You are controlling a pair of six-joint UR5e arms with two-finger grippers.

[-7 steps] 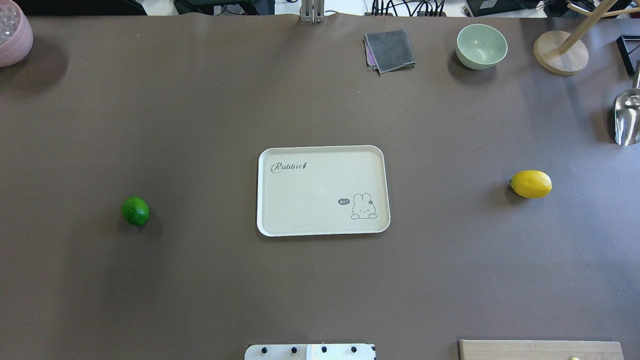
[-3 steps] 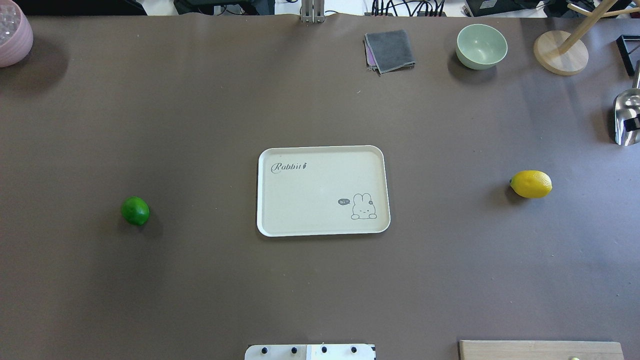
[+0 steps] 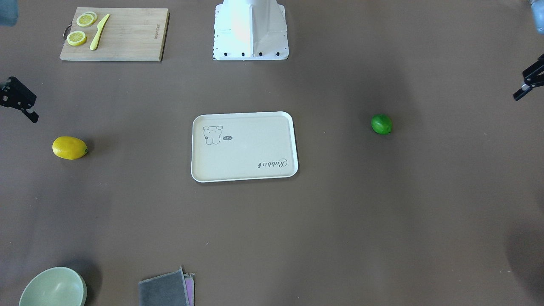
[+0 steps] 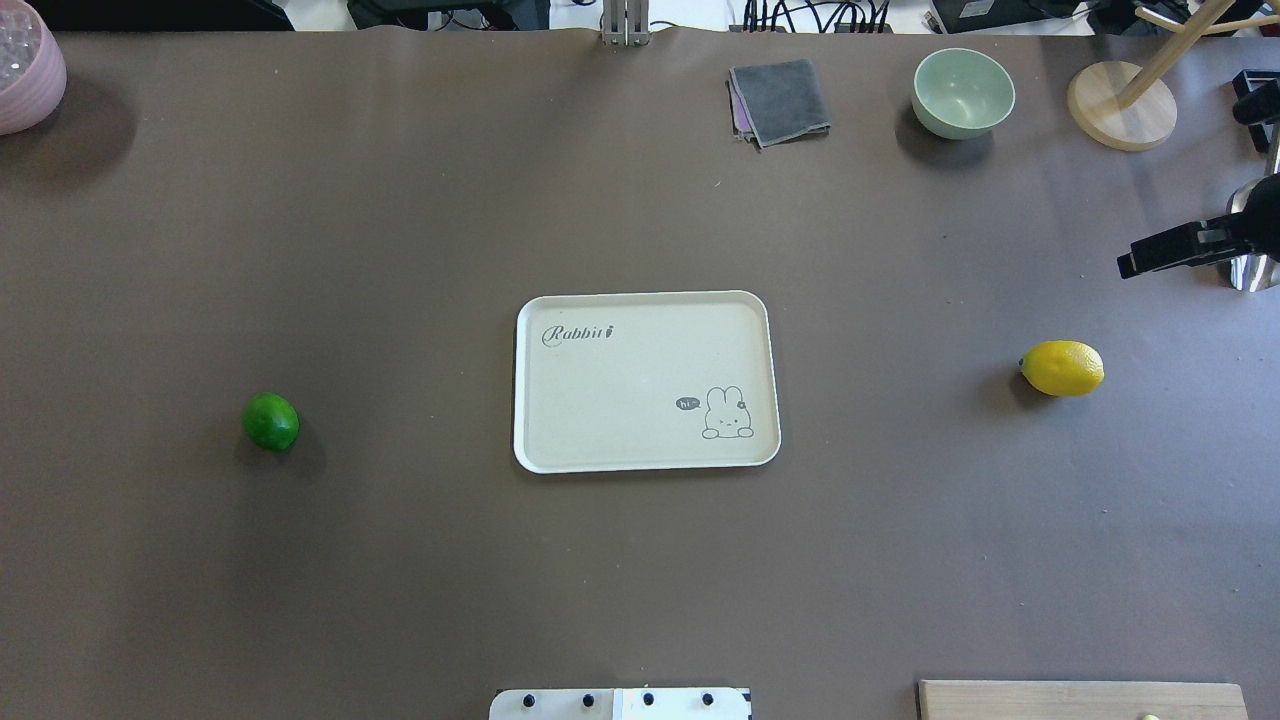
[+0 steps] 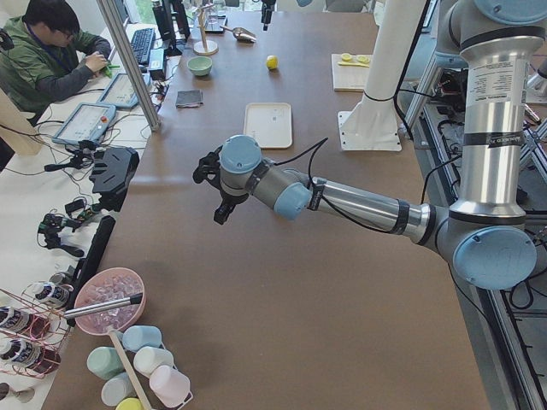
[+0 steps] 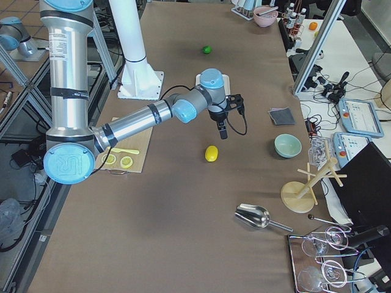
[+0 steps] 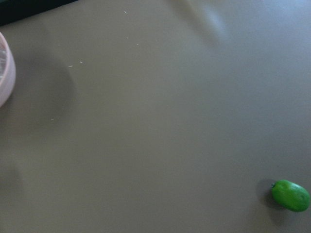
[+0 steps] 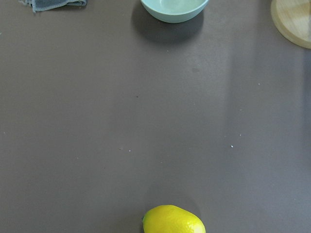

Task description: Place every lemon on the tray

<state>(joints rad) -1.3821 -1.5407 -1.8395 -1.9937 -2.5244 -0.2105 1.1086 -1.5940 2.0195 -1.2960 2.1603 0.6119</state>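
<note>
The cream tray [image 4: 600,400] lies at the table's middle, with nothing on it; it also shows in the front view [image 3: 246,144]. The yellow lemon [image 4: 1062,368] lies on the table to its right, also in the front view [image 3: 69,148] and at the bottom of the right wrist view [image 8: 173,221]. The green lemon [image 4: 271,421] lies to the tray's left, also in the front view [image 3: 381,124] and the left wrist view [image 7: 290,195]. My right gripper [image 6: 229,119] hovers open beyond the yellow lemon; one of its fingers [image 4: 1150,257] shows. My left gripper [image 3: 527,85] is open, well apart from the green lemon.
A wooden cutting board [image 3: 127,34] with lemon slices and a yellow knife lies near the robot base. A green bowl [image 4: 962,92], a grey cloth [image 4: 780,100] and a wooden stand [image 4: 1120,105] stand at the far edge, a metal scoop [image 6: 253,215] far right, a pink bowl [image 4: 25,70] far left.
My right gripper has come into the overhead view at the right edge, in front of the metal scoop. The lemons and the tray have not moved.
</note>
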